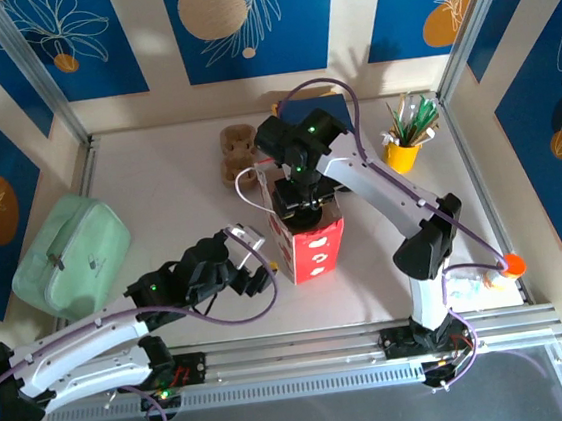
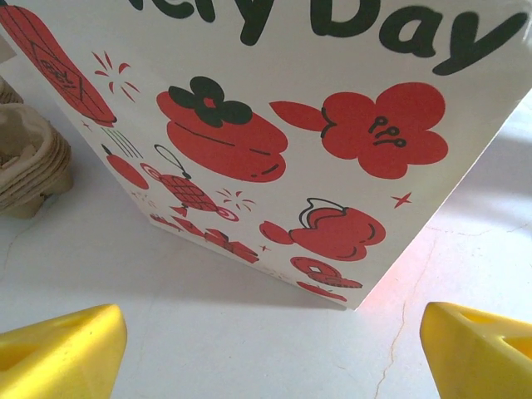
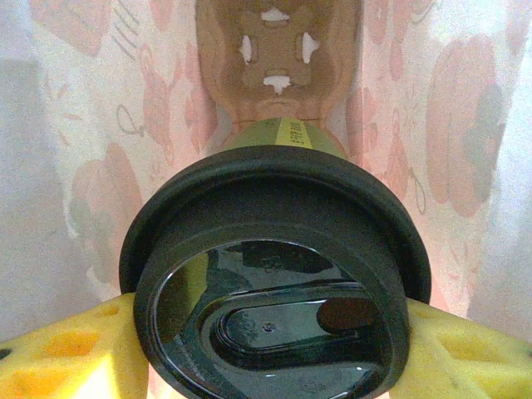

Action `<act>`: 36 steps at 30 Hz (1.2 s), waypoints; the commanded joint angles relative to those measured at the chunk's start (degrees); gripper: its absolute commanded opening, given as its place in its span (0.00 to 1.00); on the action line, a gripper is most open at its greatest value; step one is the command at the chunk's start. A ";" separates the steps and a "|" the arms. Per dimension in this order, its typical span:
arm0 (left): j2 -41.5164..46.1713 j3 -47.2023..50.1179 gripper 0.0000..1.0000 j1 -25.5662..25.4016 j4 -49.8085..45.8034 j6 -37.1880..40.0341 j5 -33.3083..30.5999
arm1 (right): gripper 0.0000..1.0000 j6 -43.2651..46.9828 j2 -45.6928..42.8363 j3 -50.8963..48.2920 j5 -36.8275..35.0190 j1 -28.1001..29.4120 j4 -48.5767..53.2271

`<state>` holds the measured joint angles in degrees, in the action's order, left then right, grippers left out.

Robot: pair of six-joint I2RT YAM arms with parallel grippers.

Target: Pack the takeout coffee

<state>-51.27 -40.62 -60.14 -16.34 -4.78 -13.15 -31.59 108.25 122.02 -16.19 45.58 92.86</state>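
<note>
The takeout coffee (image 3: 274,316) shows its black lid close up, with a strip of green side (image 3: 283,133) above it. My right gripper (image 3: 274,362) is part open around it, yellow pads (image 3: 66,349) pressing both sides of the lid. It hangs inside the paper bag (image 1: 310,248), whose printed walls (image 3: 416,125) surround it, over a brown cup carrier (image 3: 278,58) at the bag's bottom. In the top view the right gripper (image 1: 305,203) reaches into the bag's mouth. My left gripper (image 2: 274,349) is open and empty well above the table, facing the bag's printed side (image 2: 291,125).
A stack of brown cup carriers (image 1: 238,153) lies behind the bag to the left, also at the left wrist view's edge (image 2: 25,166). A yellow cup of sticks and straws (image 1: 403,152) stands at the back right. A mint-green pouch (image 1: 73,254) lies at the left.
</note>
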 commanded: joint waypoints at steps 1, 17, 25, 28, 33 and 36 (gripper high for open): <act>0.85 0.19 0.91 -0.27 -0.19 1.11 -0.51 | 0.63 -0.77 1.12 -0.63 -0.51 -0.06 8.58; 1.83 0.35 0.92 -0.33 -1.79 1.48 -1.14 | 0.62 -0.29 1.87 -3.99 -0.51 -0.23 4.59; 1.17 0.56 0.92 -0.33 -0.90 1.27 -1.47 | 0.62 -0.31 0.88 -8.70 0.14 0.03 1.65; 0.68 0.67 0.93 -0.33 -0.63 1.19 -1.53 | 0.62 -0.46 -0.26 -10.58 0.43 0.04 -0.35; -0.23 0.30 0.93 -0.27 -0.38 1.00 -1.03 | 0.62 -0.62 -1.85 -12.70 1.16 0.01 -3.32; -0.22 0.45 0.93 -0.33 -0.46 0.74 -0.86 | 0.62 -0.58 -2.59 -13.71 1.18 0.03 -4.78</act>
<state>-51.51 -40.38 -60.14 -17.47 -4.01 -13.82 -31.59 108.25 109.14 -16.10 45.54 89.27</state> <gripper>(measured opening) 0.930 0.623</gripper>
